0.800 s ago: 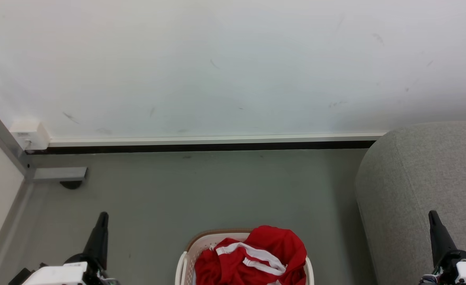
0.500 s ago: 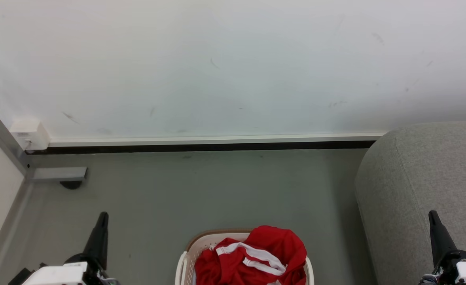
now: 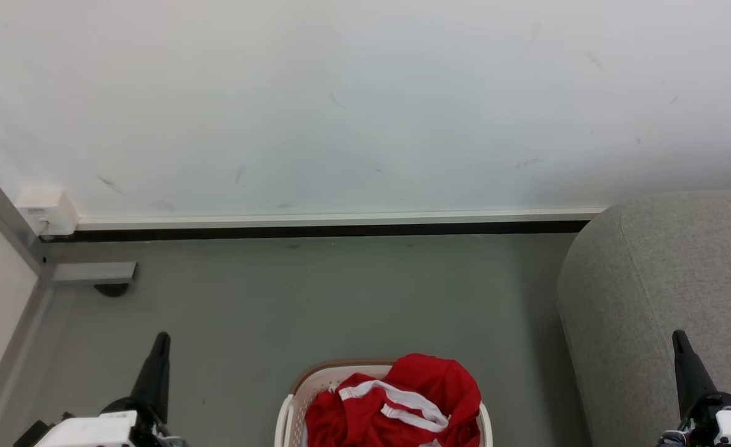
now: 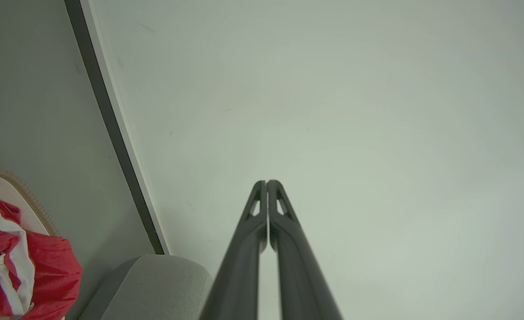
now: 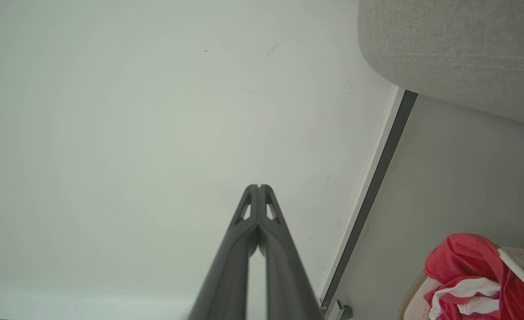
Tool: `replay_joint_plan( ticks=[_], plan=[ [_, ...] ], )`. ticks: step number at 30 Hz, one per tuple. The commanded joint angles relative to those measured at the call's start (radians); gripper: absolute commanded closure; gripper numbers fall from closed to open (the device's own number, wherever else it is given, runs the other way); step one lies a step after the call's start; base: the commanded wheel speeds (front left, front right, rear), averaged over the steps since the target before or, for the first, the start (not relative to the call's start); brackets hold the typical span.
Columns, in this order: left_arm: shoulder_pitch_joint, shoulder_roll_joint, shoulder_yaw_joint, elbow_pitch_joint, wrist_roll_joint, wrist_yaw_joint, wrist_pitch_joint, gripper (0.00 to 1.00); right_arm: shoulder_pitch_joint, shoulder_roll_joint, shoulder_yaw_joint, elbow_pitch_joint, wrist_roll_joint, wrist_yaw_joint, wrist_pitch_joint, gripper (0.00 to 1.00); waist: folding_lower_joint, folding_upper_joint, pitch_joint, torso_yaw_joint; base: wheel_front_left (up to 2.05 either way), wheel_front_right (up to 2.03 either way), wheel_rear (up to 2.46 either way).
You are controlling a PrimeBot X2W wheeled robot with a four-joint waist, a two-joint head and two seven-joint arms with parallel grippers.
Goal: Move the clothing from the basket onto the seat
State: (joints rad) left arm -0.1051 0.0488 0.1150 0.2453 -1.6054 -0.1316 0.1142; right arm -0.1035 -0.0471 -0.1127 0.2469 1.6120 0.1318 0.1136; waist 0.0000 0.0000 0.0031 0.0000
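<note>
Jaws pressed together, empty, on left gripper [image 3: 161, 347] and right gripper [image 3: 679, 344]. Clothing [image 3: 396, 403] heaped in basket [image 3: 313, 374] on floor [image 3: 340, 298] between them, probably nearer the left; seat [image 3: 663, 279] just beside the right.

Soft red clothing [image 3: 396, 403], perforated plastic basket [image 3: 286, 413], woven-fabric seat [image 3: 657, 273].

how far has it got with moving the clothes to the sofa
Done: nothing yet; the bright red sportswear clothing with white stripes lies heaped in the cream perforated plastic basket, and the light grey fabric seat shows bare upholstery. In hand: nothing; the left gripper and right gripper are shut on nothing, either side of the basket. Left: every grasp and carry.
</note>
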Motion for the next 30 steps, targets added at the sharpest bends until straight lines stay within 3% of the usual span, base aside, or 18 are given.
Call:
replay_joint_plan(
  ticks=[1,27,28,30],
  plan=[
    [-0.008,0.002,0.001,0.0,-0.014,-0.002,0.003,1.0,-0.011,-0.006,-0.003,-0.005,0.002,-0.002,0.004,1.0,0.0,0.0,0.0,0.0,0.0,0.0,0.0],
    [0.0,0.0,0.0,0.0,0.0,0.0,0.0,1.0,0.0,0.0,0.0,0.0,0.0,0.0,0.0,1.0,0.0,0.0,0.0,0.0,0.0,0.0,0.0],
    [0.002,-0.001,-0.001,0.005,0.001,0.0,-0.002,0.0,0.003,0.001,0.001,0.005,0.0,0.0,-0.001,0.0,0.0,0.0,0.0,0.0,0.0,0.0,0.0],
    [0.021,-0.006,-0.003,0.025,0.001,0.0,-0.001,0.0,0.02,0.01,0.003,0.024,0.0,0.0,-0.001,0.0,0.0,0.0,0.0,0.0,0.0,0.0,0.0]
  ],
)
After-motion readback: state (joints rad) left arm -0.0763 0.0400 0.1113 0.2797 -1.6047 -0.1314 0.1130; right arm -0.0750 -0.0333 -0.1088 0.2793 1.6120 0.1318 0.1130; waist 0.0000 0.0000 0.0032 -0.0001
